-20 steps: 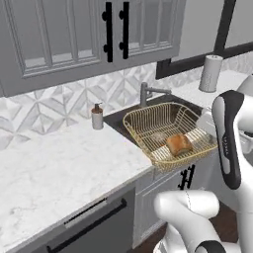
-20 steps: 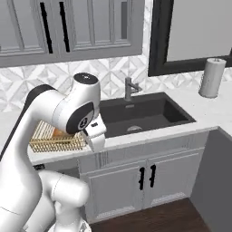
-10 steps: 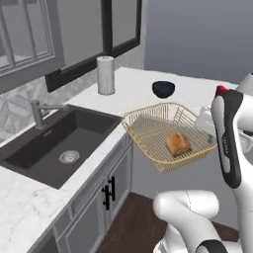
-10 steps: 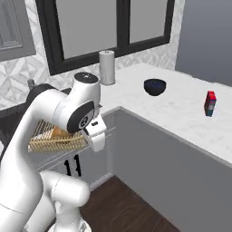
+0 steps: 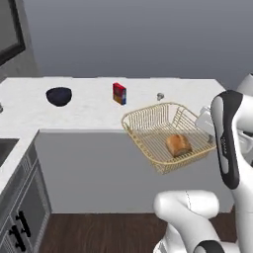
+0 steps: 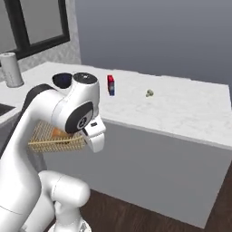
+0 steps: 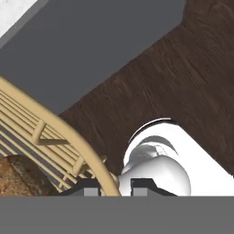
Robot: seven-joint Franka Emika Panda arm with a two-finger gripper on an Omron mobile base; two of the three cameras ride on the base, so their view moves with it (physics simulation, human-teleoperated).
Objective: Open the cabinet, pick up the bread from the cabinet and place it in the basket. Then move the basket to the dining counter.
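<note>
Gripper (image 7: 114,186) clamped tight on the rim of the gold wire basket (image 5: 158,129), held in air off the dining counter (image 5: 89,111) front edge. Bread (image 5: 178,145) lies inside near the arm-side corner, long axis roughly parallel to counter edge. Basket about level.

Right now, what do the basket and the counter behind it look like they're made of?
The basket looks like thin metal wire with a gold, slightly glossy finish: open mesh, see-through flared sides. The dining counter looks like polished white marble, faint grey veining and a thick straight edge, though it could be an imitation stone.
</note>
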